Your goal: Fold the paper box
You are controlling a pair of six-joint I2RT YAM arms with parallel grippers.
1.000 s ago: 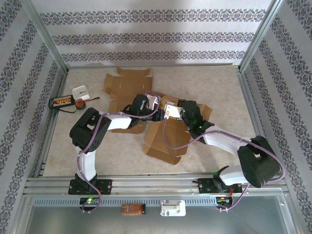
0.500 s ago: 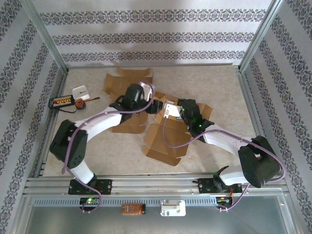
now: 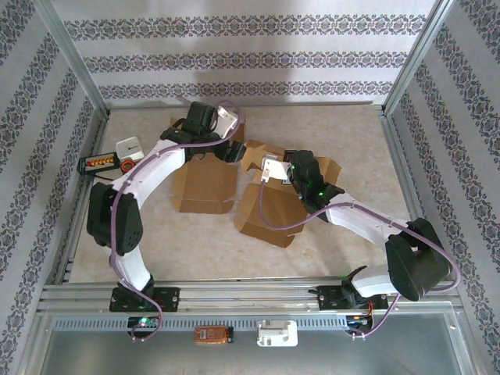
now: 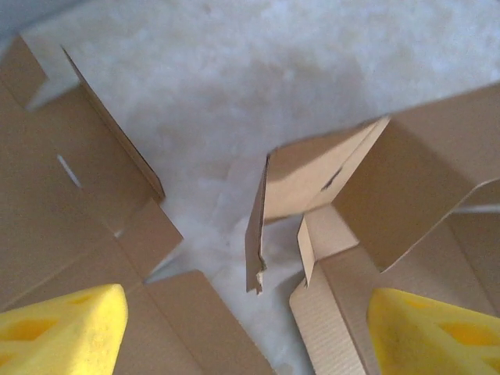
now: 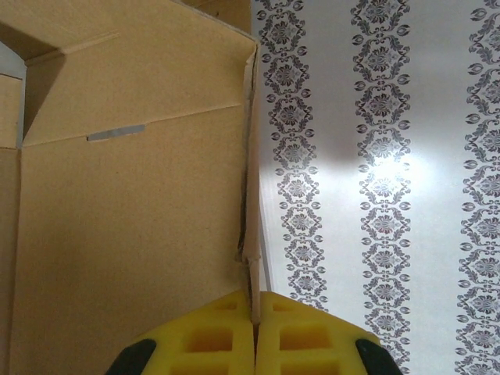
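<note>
- Paper box (image 3: 269,211): half made, lying on the table (image 3: 336,125), right below the right gripper (image 3: 268,169)
- Pinched by that gripper on the top edge of one thin standing wall, yellow pads (image 5: 219,336) pressed together with only the cardboard between them
- From the right wrist, brown inside of the box to the left of the jaws, striped back wall (image 5: 375,156) to their right
- Left gripper (image 3: 226,148) spread wide and holding nothing, hanging over the gap between the box and a flat cardboard sheet (image 3: 205,183)
- From the left wrist, yellow fingers (image 4: 62,328) far apart, loose box flaps just ahead on the right finger's side, flat sheet on the left finger's side
- Probably very light, so likely to slide or tip if pushed while held in only one spot
- Stiff on the flat parts, bendy along the creases, so better to fold at a crease than to press the middle of a panel
- Thin edges, easy to crush or tear, with one flap tip looking a bit ragged, so only a soft squeeze
- Good spot to grab: the free edge of a loose flap ahead of the left jaws, pinched flat on both sides, close to a corner
</note>
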